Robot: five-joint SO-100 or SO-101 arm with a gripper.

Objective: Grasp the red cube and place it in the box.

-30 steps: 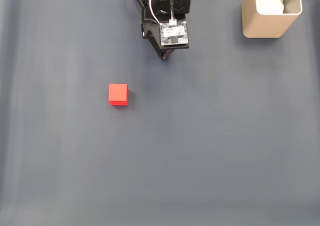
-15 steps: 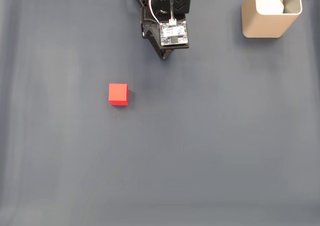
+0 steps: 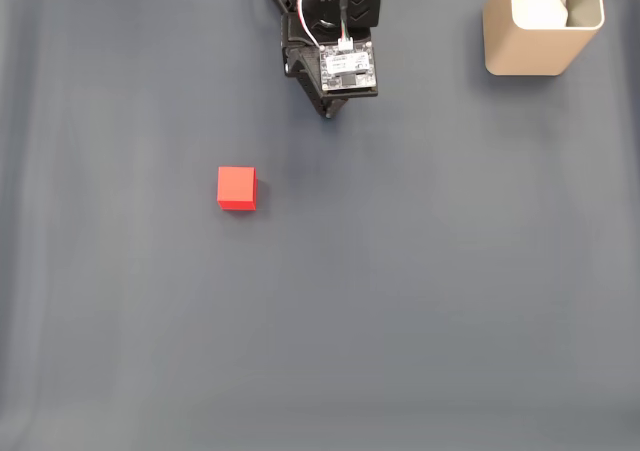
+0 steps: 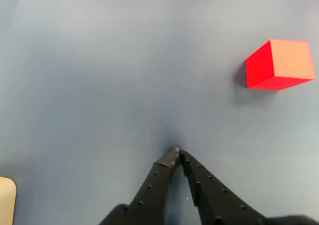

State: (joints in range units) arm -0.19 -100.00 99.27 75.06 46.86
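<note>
Red cube [image 3: 237, 188] lying flat on the dark grey mat [image 3: 420, 301], down and to the left of the arm in the fixed view, well apart from it, nothing touching. Likely light, rigid and hollow or plastic-like, judging by the small size, crisp edges and even matte faces; probably not fragile, possibly a little slick under hard pads. Best taken across two opposite vertical faces, low enough to stay square, with the jaws lined up parallel to those faces rather than across a corner. Seen in the wrist view, same cube [image 4: 279, 64] turned at an angle, up and to the right of the fingertips, so a wrist turn likely needed first. Mat smooth, slightly sheened, faintly creased. Black gripper [image 4: 176, 153] pointing down near the mat, its studded tapering fingers [image 4: 209, 190] pressed tip to tip, holding nothing. Box [image 3: 543, 21] far up and to the right of the cube in the fixed view: tan, thin-walled, rounded corners, whitish inside with something pale crumpled in it.
</note>
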